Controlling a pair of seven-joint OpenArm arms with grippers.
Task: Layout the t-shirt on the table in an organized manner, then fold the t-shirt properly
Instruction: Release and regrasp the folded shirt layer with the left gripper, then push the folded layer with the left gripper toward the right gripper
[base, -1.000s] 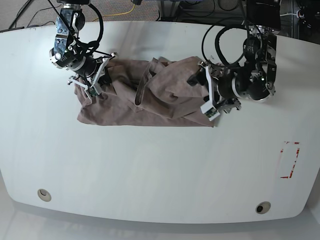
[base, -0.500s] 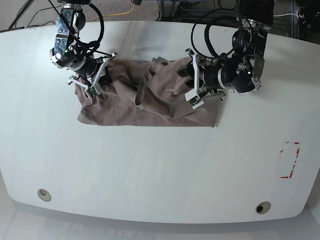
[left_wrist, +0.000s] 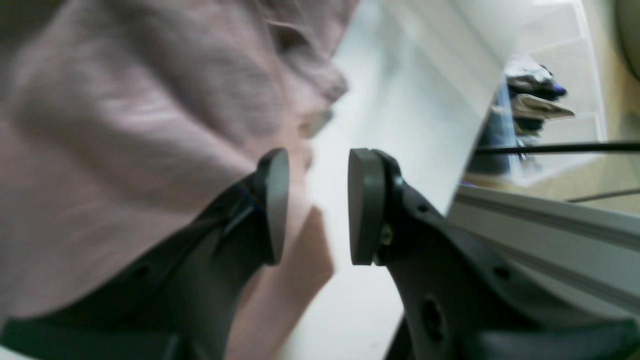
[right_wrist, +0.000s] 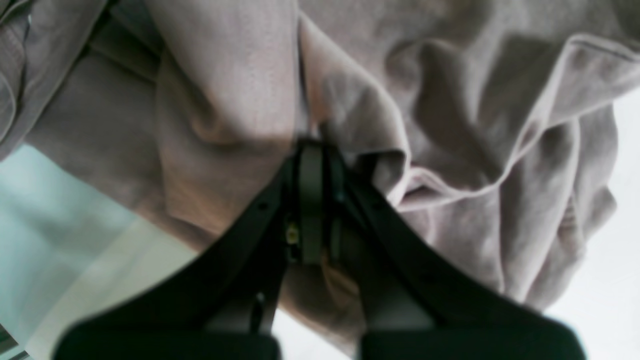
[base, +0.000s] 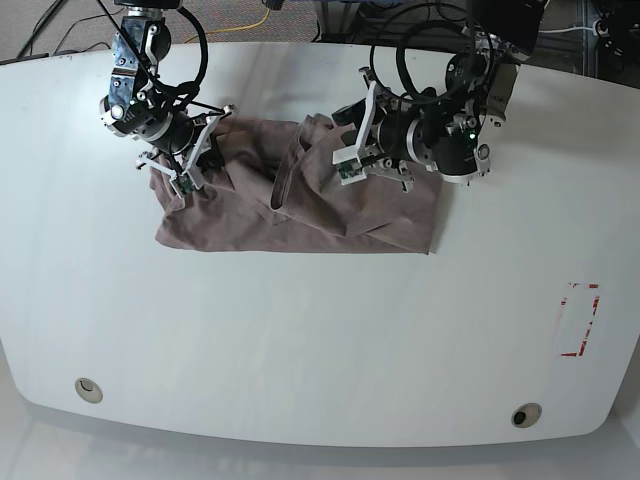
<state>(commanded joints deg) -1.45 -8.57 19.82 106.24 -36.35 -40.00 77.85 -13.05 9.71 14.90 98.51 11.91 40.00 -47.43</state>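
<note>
Black arms, looped cables, grey-padded pincer (left_wrist: 317, 206).

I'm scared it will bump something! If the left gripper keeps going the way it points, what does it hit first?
Probably the t-shirt. The left gripper is open, with bunched cloth just past one pad and bare table past the other. Depth is blurry, so it is hard to be sure.

t-shirt (base: 290, 205): dusty mauve-brown, no print, lying crumpled on glossy white desk (base: 300, 340), toward the far half. lower edge fairly straight; upper part bunched in folds and ridges, hems showing, not spread flat.
</note>
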